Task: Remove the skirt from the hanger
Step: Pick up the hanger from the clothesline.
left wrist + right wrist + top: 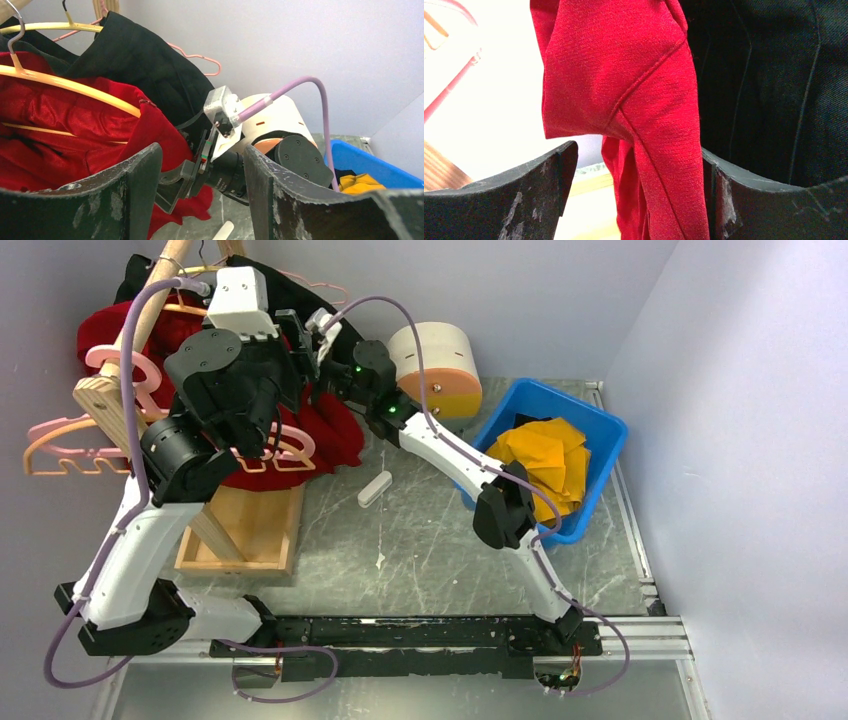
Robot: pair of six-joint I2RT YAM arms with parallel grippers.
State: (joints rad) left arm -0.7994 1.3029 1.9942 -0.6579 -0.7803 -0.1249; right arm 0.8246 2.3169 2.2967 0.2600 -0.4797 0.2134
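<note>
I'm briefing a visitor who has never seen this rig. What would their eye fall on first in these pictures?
The bright red skirt, draped on an orange hanger at the far left beside a black garment, stands out first. A fold of it hangs inside the open right hand. On the right, a blue bin holds crumpled yellow cloth.

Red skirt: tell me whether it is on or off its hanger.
On. The red skirt drapes over the orange hanger in the left wrist view.
</note>
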